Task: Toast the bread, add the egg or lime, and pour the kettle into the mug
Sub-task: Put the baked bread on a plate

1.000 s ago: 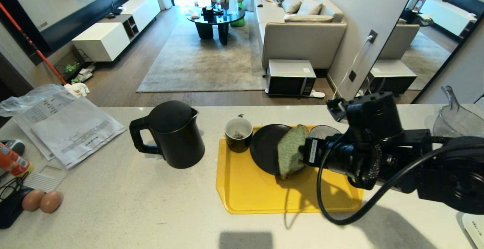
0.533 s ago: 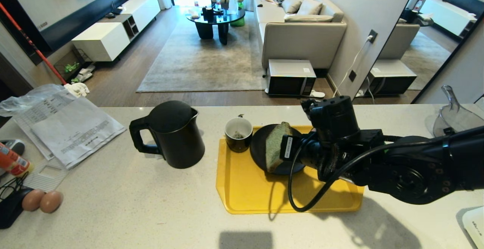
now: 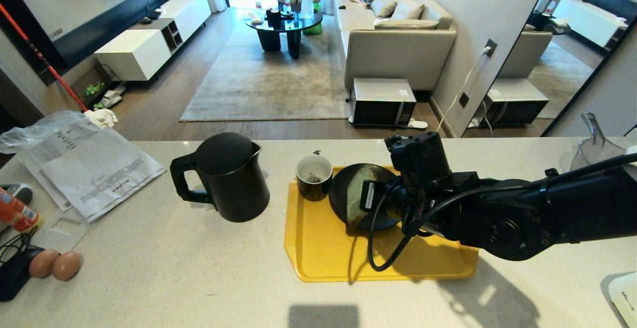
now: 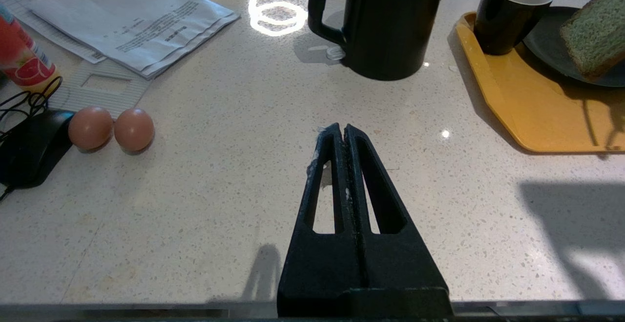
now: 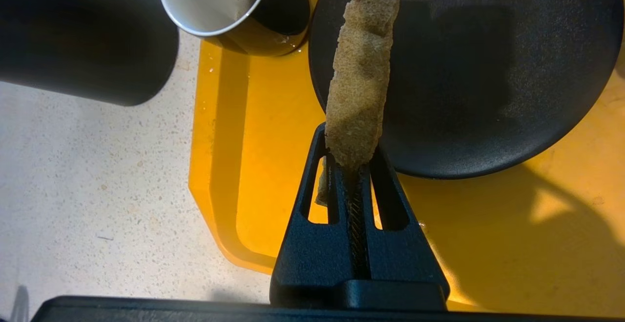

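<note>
My right gripper (image 5: 350, 142) is shut on one edge of the pale green bread (image 3: 354, 193), which it holds on edge over the left part of a black plate (image 3: 337, 196) on the yellow tray (image 3: 323, 253). Whether the slice touches the plate, I cannot tell. The black mug (image 3: 313, 176), white inside, stands on the tray's far left corner. To its left the tall black kettle (image 3: 224, 176) stands on the counter. Two brown eggs (image 3: 67, 265) lie at the counter's near left. The lime is out of view. My left gripper (image 4: 344, 129) is shut and empty, high over bare counter.
A stack of papers (image 3: 94, 168) lies at the far left. A red-orange bottle (image 3: 15, 213) and a black object with cable (image 3: 12, 273) sit beside the eggs. A clear jug (image 3: 597, 154) stands at the far right. The counter's far edge drops to the living-room floor.
My right arm has swung left and come down, carrying the bread from the plate's right side to over its left part. The left arm has kept still.
</note>
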